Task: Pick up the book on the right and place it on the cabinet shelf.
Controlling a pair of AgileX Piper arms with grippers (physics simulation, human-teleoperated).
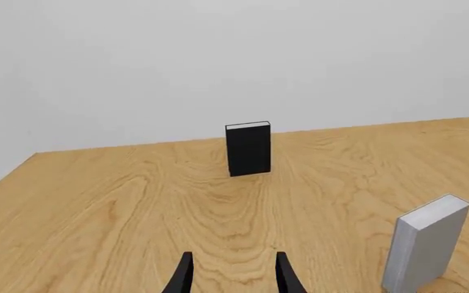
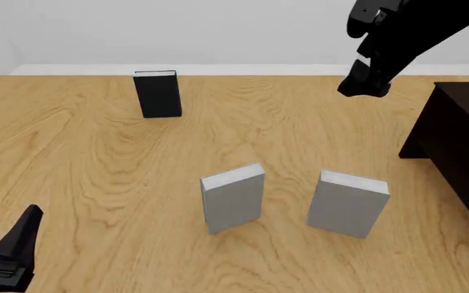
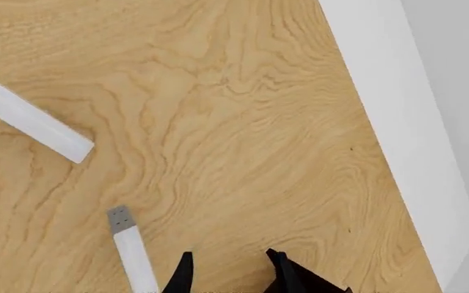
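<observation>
Spanning the whole front view, the wooden surface (image 2: 80, 171) carries everything, with a pale wall behind it at twelve o'clock. The cabinet shelf (image 2: 461, 143), very dark and boxy, stands at the three o'clock edge, only partly in frame; nothing can be seen resting on its top, and its inside is not visible.

The right arm (image 2: 405, 36) hangs high at about one o'clock, well above the surface and near the cabinet's far corner. Its camera looks straight down on the wood and the tops of the two grey books, and the right end effector (image 3: 228, 271) shows two dark fingers spread apart with nothing between them.

The book (image 2: 348, 203), light grey with white page edges, stands upright at about five o'clock from the centre of the surface, well apart from the cabinet. Just beside it at its nine o'clock stands the slightly darker grey book (image 2: 232, 197), also upright, the two not touching. From the right wrist both appear as pale strips seen from above, and which is which is hard to tell.

The black book (image 2: 158, 93) stands upright alone at eleven o'clock, well apart from the others.

The left end effector (image 1: 232, 274) sits low at seven o'clock, fingers spread and empty, pointing toward the black book, with the darker grey book off to one side.
</observation>
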